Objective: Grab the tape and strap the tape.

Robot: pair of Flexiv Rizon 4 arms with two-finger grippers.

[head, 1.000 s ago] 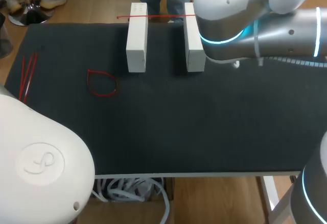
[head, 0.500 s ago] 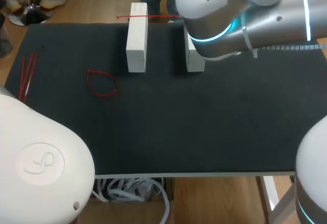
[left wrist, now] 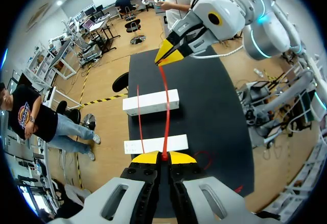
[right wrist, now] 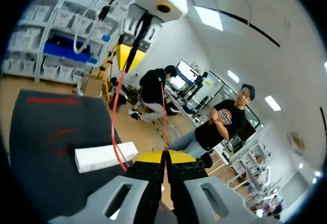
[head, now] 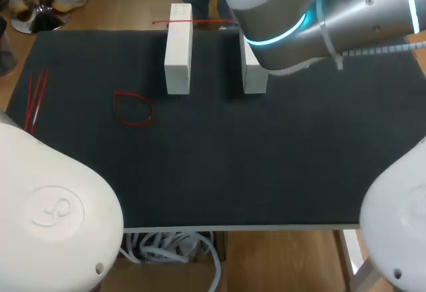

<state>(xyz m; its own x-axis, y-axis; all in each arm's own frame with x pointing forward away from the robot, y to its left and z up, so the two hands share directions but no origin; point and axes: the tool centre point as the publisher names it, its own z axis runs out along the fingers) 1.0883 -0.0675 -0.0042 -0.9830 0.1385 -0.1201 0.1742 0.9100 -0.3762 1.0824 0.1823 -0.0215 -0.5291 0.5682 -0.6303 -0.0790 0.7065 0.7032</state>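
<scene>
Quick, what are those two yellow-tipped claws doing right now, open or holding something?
The left gripper is closed, pinching one end of the red tape.
The right gripper is closed too, on the tape's other end.

Black matte tabletop (head: 266, 165)

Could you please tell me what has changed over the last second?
The right arm swung toward the view's left, covering more of the right white block. Nothing was visibly taken or released. The left white block, red tape, red loop and spare strips stayed put.
</scene>
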